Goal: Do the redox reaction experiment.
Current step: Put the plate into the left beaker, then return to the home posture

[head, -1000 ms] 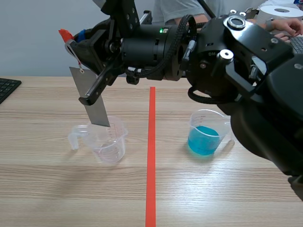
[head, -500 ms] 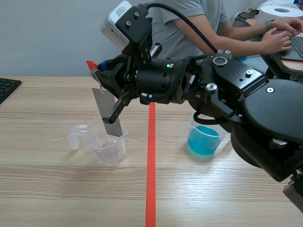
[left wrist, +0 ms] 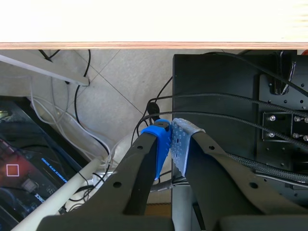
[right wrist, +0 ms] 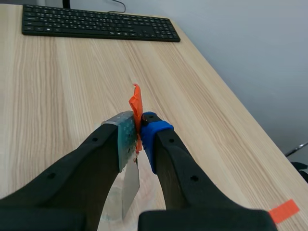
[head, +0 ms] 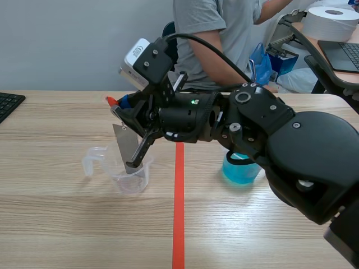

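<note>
The right gripper (head: 119, 105) is clamped on a small orange tag (head: 110, 100), pinching it between a blue pad and a grey-green one. From the tag a thin grey metal plate (head: 128, 147) hangs tilted, and its lower end sits inside the rim of a clear measuring cup (head: 126, 174). Whether the plate reaches the cup's bottom cannot be told.

The right arm comes in from the surface's right edge and stretches low across the orange-red tape line (head: 178, 213). Its gripper is over the left half of the surface (head: 56, 224), and a white-cased camera (head: 140, 56) rides on top of the wrist.

In the right wrist view, the right gripper (right wrist: 138, 130) has almost no gap between its fingers. The tag (right wrist: 136, 103) stands up above the pads and the plate (right wrist: 130, 185) drops away beneath them toward the cup (right wrist: 113, 206).

The clear cup stands just left of the tape line, about midway between the near and far edges, its handle turned toward the left edge. A second cup of blue liquid (head: 238, 171) stands right of the line, partly hidden by the arm.

The left gripper (left wrist: 171, 144) is off the surface. Its pads are pressed together on nothing, with floor and cables ahead of it.

A black keyboard (head: 8, 103) lies at the left edge. A person (head: 213, 33) sits beyond the far edge.
</note>
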Robot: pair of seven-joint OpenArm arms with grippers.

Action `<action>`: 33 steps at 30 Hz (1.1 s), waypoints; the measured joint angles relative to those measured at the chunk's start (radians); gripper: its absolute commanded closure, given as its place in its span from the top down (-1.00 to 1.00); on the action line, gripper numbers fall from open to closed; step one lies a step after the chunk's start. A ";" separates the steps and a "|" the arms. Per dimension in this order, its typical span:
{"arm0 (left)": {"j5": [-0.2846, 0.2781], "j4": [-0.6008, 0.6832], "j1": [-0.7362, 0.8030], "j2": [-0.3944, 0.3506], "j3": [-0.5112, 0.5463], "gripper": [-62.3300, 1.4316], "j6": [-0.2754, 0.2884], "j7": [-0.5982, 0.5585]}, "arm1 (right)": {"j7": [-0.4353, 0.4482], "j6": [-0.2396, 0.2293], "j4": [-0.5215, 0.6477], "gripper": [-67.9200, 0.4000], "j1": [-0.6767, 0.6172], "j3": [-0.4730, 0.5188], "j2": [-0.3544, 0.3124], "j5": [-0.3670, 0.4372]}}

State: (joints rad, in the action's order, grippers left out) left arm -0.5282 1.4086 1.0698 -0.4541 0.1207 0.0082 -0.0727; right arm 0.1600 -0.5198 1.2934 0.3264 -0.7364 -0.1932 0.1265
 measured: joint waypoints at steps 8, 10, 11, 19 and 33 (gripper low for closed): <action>0.000 0.000 0.000 0.000 0.000 -0.57 0.000 -0.007 | 0.019 -0.035 0.000 0.39 0.000 0.000 -0.001 -0.003; 0.000 0.000 0.000 0.000 0.000 -0.33 0.000 -0.008 | 0.050 -0.095 0.000 0.53 0.000 -0.001 -0.001 0.020; 0.000 0.000 0.000 0.000 0.000 -0.19 0.000 -0.007 | 0.063 -0.112 0.001 0.59 0.000 -0.010 -0.001 0.042; 0.000 0.000 0.000 0.000 0.000 1.00 0.000 -0.007 | 0.074 -0.169 0.090 1.00 -0.021 -0.106 -0.001 0.193; 0.000 0.000 0.000 0.000 0.000 1.00 0.011 -0.007 | 0.078 0.109 0.446 1.00 -0.267 -0.031 -0.333 0.316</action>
State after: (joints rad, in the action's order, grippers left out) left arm -0.5285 1.4086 1.0698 -0.4545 0.1207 0.0193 -0.0799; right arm 0.2382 -0.4110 1.7390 0.0593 -0.7677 -0.5259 0.4427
